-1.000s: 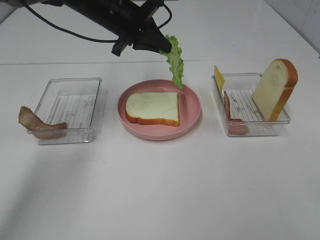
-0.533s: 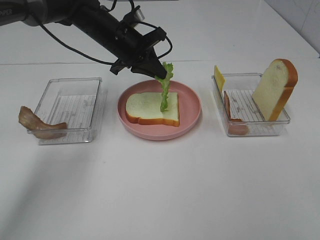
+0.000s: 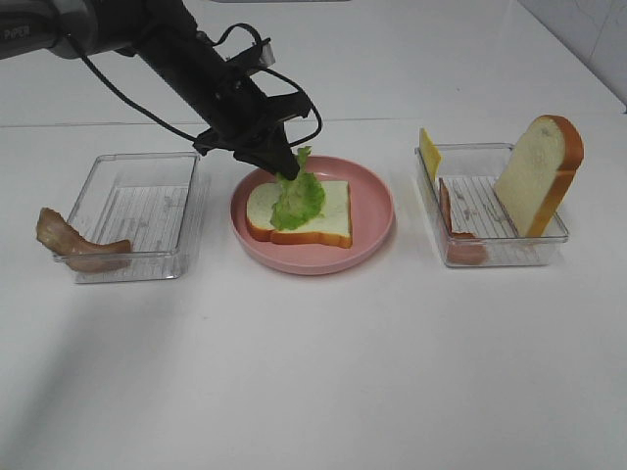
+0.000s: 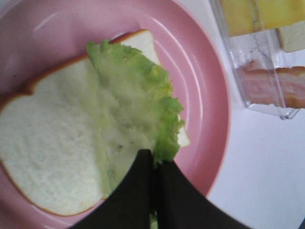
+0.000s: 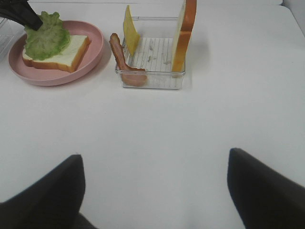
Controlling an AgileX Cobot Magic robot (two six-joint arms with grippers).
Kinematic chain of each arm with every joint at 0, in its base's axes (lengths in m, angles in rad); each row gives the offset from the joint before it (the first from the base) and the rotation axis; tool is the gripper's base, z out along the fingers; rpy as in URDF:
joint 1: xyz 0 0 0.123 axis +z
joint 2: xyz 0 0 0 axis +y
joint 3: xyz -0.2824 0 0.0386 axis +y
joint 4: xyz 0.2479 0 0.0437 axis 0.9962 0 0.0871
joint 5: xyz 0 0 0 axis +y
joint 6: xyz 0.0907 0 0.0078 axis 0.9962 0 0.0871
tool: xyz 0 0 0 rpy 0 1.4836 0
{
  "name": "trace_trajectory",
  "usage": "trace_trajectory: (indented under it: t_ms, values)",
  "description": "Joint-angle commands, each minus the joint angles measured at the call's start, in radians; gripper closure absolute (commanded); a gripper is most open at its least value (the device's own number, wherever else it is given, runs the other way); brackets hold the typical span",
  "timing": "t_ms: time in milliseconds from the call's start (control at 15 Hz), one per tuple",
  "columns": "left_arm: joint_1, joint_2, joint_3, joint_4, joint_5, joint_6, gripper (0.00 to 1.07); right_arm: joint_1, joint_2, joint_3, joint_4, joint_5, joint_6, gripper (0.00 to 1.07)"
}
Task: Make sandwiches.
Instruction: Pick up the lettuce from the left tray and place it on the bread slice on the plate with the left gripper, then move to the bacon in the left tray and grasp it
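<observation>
A white bread slice [image 3: 318, 215] with orange crust lies on the pink plate [image 3: 377, 211]. My left gripper [image 3: 285, 169] is shut on the far edge of a green lettuce leaf [image 3: 297, 200] that drapes onto the bread. The left wrist view shows the lettuce [image 4: 133, 119] spread on the bread [image 4: 43, 143], pinched by the black fingers [image 4: 143, 186]. A second bread slice [image 3: 537, 176], yellow cheese [image 3: 429, 154] and a ham strip [image 3: 456, 230] stand in the right tray [image 3: 495, 250]. My right gripper [image 5: 155, 191] is open, over bare table well short of that tray.
A clear tray [image 3: 137, 211] stands left of the plate with a bacon strip [image 3: 73, 245] lying over its front left corner. The right tray [image 5: 150, 64] shows in the right wrist view beside the plate [image 5: 95, 52].
My left gripper has come down and to the left with the lettuce. The leaf hung free above the plate before; now it lies folded on the bread.
</observation>
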Motion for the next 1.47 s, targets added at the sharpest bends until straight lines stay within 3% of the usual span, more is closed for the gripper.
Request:
trace_trajectory:
  t_ms: [67, 200, 333, 600, 667, 867, 1133, 1333, 1467]
  values:
    - [0.0, 0.0, -0.004, 0.083, 0.014, -0.065, 1.07, -0.006, -0.012, 0.003, 0.006, -0.009, -0.005, 0.3]
    - [0.0, 0.0, -0.004, 0.13, 0.015, -0.089, 1.07, -0.006, -0.012, 0.003, 0.006, -0.009, -0.005, 0.3]
    - [0.0, 0.0, -0.004, 0.137, 0.014, -0.103, 0.96, -0.006, -0.012, 0.003, 0.006, -0.009, -0.005, 0.3]
    - [0.0, -0.002, -0.004, 0.137, 0.038, -0.103, 0.48, -0.006, -0.012, 0.003, 0.006, -0.009, -0.005, 0.3]
    - [0.0, -0.009, -0.004, 0.143, 0.04, -0.102, 0.41, -0.006, -0.012, 0.003, 0.006, -0.009, -0.005, 0.3]
    - [0.0, -0.048, -0.011, 0.18, 0.037, -0.104, 0.39, -0.006, -0.012, 0.003, 0.006, -0.009, -0.005, 0.3]
    - [0.0, -0.135, -0.028, 0.389, 0.1, -0.221, 0.39, -0.006, -0.012, 0.003, 0.006, -0.009, -0.005, 0.3]
    - [0.011, -0.196, -0.035, 0.487, 0.141, -0.234, 0.39, -0.006, -0.012, 0.003, 0.006, -0.009, -0.005, 0.3]
    - [0.043, -0.217, -0.061, 0.485, 0.184, -0.245, 0.39, -0.006, -0.012, 0.003, 0.006, -0.009, -0.005, 0.3]
